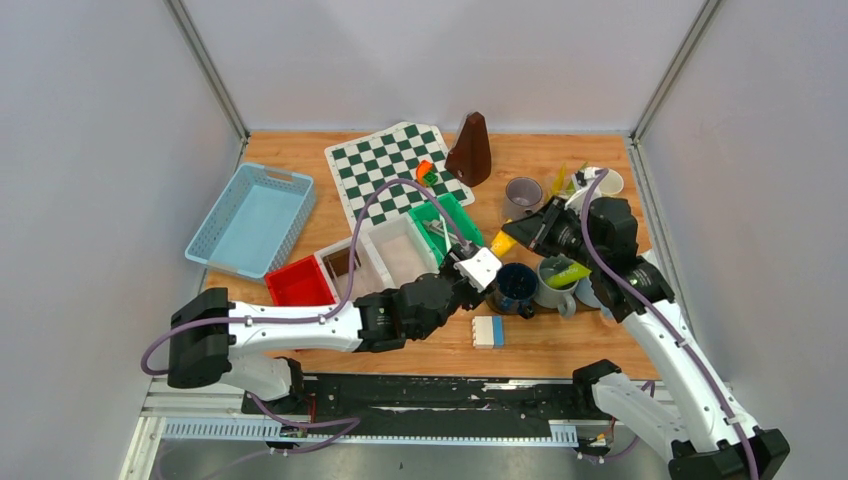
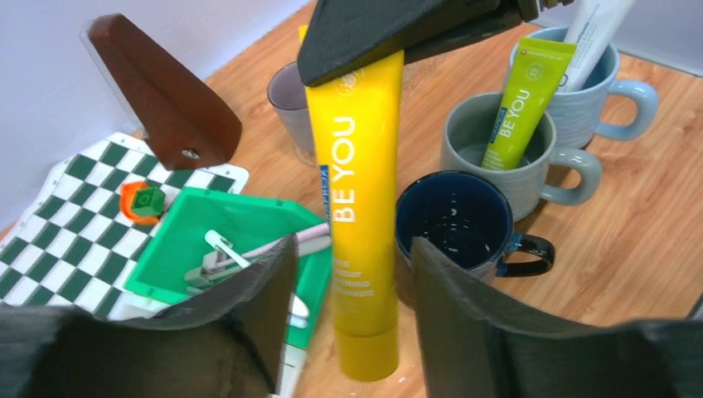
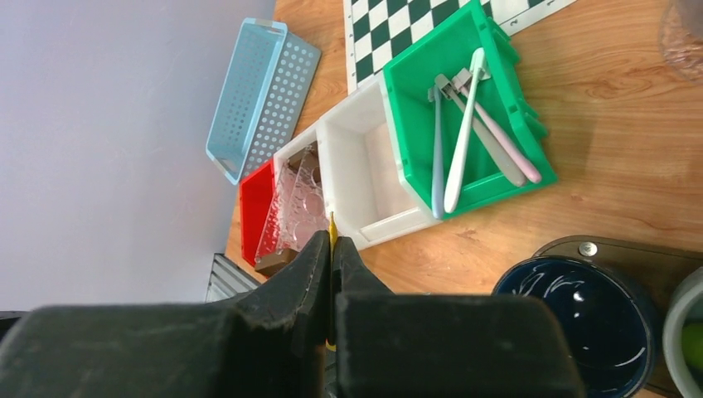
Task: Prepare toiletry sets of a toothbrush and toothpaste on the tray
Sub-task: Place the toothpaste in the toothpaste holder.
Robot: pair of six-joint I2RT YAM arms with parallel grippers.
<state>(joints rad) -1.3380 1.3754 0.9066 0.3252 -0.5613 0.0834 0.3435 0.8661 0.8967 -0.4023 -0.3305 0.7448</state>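
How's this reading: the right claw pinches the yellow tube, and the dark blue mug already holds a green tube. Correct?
Not quite. The right gripper does pinch the yellow tube, but the dark blue mug is empty; the green tube stands in the grey-green mug beside it, as the left wrist view shows.

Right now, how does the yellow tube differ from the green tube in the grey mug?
The yellow tube hangs cap down, its flat end pinched in the right gripper; the green tube leans in the grey mug, ungripped. The yellow tube's flat end is partly hidden by the gripper; the green tube's lower end is hidden by the mug. Both are printed BE YOU.
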